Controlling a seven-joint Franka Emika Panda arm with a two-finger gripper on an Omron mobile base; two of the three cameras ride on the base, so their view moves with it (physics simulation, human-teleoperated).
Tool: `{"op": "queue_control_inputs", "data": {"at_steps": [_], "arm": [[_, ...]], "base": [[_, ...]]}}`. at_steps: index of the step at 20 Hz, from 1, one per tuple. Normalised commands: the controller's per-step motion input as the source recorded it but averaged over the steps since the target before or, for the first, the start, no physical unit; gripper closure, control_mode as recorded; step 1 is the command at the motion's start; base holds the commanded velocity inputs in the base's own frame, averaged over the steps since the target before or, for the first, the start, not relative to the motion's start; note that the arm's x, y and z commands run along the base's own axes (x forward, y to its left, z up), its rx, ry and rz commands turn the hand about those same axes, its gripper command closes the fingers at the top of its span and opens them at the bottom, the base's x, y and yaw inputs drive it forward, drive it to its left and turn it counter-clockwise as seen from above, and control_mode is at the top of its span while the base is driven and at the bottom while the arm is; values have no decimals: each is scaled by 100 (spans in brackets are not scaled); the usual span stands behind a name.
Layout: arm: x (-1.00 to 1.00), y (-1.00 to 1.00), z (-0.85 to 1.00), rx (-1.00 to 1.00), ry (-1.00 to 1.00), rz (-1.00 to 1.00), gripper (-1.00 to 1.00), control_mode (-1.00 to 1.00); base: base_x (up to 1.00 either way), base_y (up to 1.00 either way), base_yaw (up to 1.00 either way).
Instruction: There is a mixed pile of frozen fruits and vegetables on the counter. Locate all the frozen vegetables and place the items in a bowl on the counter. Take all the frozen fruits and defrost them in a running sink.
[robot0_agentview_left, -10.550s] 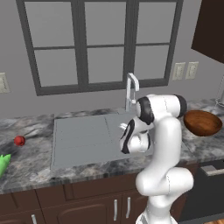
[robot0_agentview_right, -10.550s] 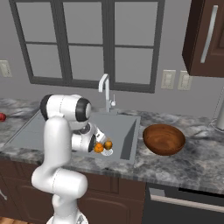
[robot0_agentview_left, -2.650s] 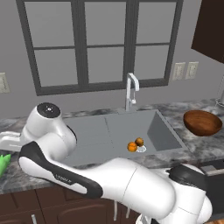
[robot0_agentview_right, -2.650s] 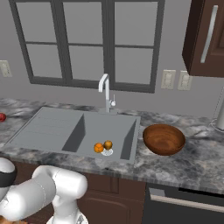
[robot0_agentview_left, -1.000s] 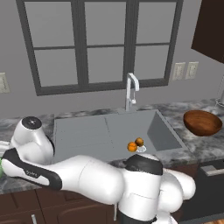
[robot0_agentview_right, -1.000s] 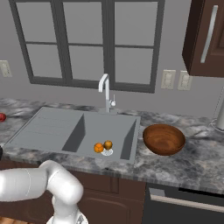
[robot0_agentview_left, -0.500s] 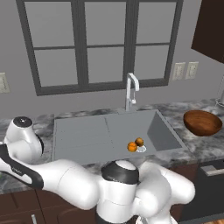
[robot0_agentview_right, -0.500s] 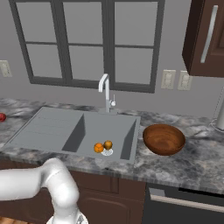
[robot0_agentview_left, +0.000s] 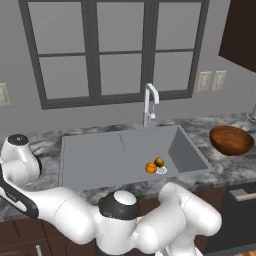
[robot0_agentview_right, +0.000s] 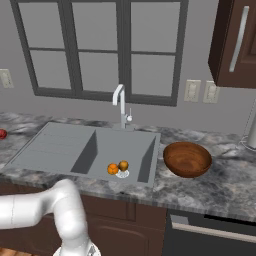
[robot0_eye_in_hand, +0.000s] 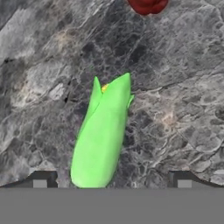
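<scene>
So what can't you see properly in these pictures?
- Red ball: cut off by the top edge of the hand view; just a sliver at the left edge of the right base view.
- Green pointed piece: its near end runs under the bottom of the hand view.
- Bowl: too shallow an angle to see its bottom well.
- Two orange balls in the sink: too small for detail.

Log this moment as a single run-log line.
gripper: open, above green pointed vegetable on grey marbled counter | two orange balls in grey sink | wooden bowl: empty
</scene>
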Motion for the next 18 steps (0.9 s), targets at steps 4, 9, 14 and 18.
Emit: {"op": "queue_control_inputs", "data": {"at_steps": [4,9,14,18], "arm": [[19,22,-31,0,3,0,-100,-100],[19,19,-26,0,2,0,-100,-100],[22,25,-27,-1,2,0,-100,-100],[20,30,-30,-2,2,0,-100,-100]], "base": [[0,0,0],[0,0,0],[0,0,0],[0,0,0]]}}
